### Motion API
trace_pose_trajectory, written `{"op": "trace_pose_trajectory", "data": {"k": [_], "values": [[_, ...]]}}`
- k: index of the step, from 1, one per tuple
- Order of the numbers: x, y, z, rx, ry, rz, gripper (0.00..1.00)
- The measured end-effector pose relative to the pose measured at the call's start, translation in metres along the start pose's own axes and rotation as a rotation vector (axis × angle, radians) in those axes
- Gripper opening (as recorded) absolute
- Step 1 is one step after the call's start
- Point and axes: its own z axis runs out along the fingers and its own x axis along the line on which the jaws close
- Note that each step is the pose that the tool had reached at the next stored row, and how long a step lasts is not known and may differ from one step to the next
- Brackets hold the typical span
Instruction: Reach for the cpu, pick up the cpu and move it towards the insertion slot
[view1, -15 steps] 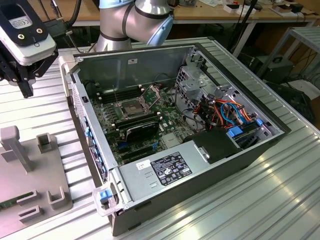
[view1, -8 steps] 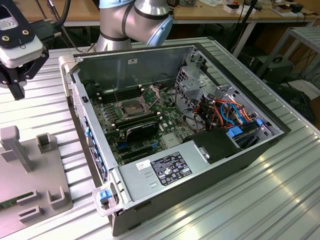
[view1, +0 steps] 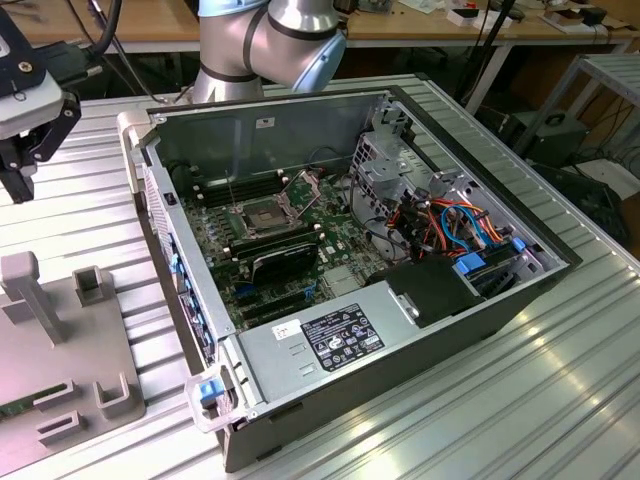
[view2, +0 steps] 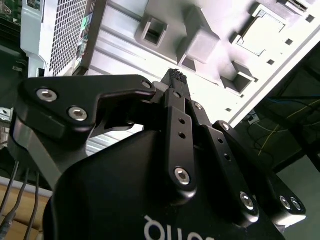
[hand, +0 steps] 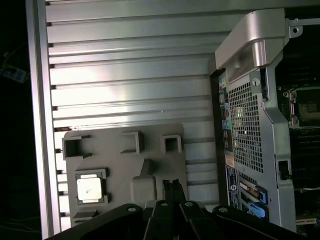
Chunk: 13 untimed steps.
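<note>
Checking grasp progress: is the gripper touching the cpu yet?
Apart. In the first wrist view the cpu lies uncovered in its grey tray, and bare tray separates it from the gripper.

Open computer case (view1: 400, 345) on bench (view1: 560, 400); insertion slot (view1: 258, 215) inside it, on the board. Fixture tray (view1: 95, 340) beside the case, on the exterior view's left; cpu (hand: 91, 189) in a tray recess.

Gripper (view2: 175, 76) black, fingers closed together, nothing between them. Tips over grey fixture plate (view2: 220, 70), near its raised block (view2: 200, 37). Perforated case wall (view2: 65, 30) beside plate.
</note>
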Motion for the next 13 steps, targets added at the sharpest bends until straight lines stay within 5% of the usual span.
{"op": "trace_pose_trajectory", "data": {"k": [5, 13], "values": [[0.0139, -0.0042, -0.0002, 0.0, 0.0, 0.0, 0.11], [0.0495, -0.0127, -0.0009, 0.0, 0.0, 0.0, 0.11]]}}
